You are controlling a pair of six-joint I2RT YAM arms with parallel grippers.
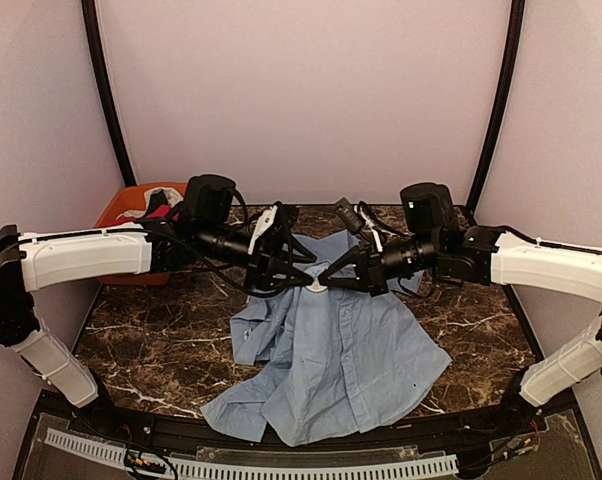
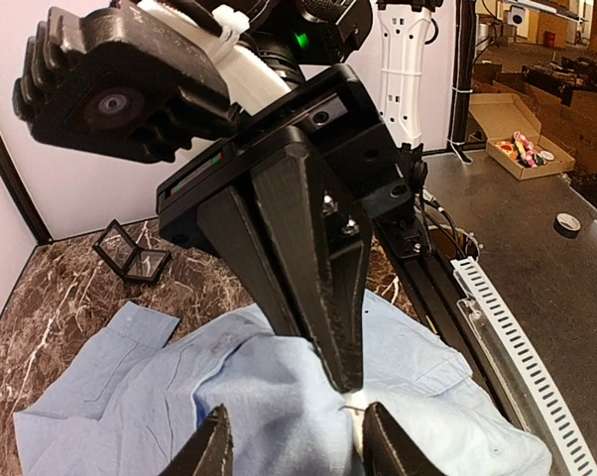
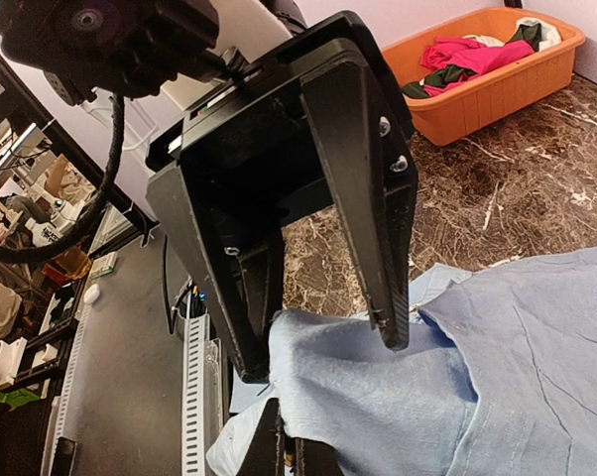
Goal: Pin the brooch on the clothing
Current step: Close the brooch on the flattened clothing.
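The clothing, a light blue shirt (image 1: 351, 360), lies spread on the marble table. Both arms meet over its collar end. My left gripper (image 2: 303, 451) straddles a raised fold of the shirt (image 2: 269, 397), which fills the gap between its fingers. In the right wrist view that fold (image 3: 378, 387) hangs lifted between the left gripper's fingertips (image 3: 390, 332). My right gripper (image 2: 346, 382) points left, shut, with its tip against the fold. At that tip sits the brooch (image 2: 356, 415), a small white piece with a thin metal pin, also seen from above (image 1: 316, 287).
An orange basket (image 1: 116, 215) of red, black and white garments stands at the back left. A small open black case (image 2: 135, 260) lies on the marble beyond the shirt. A white slotted rail (image 2: 517, 347) runs along the table's near edge.
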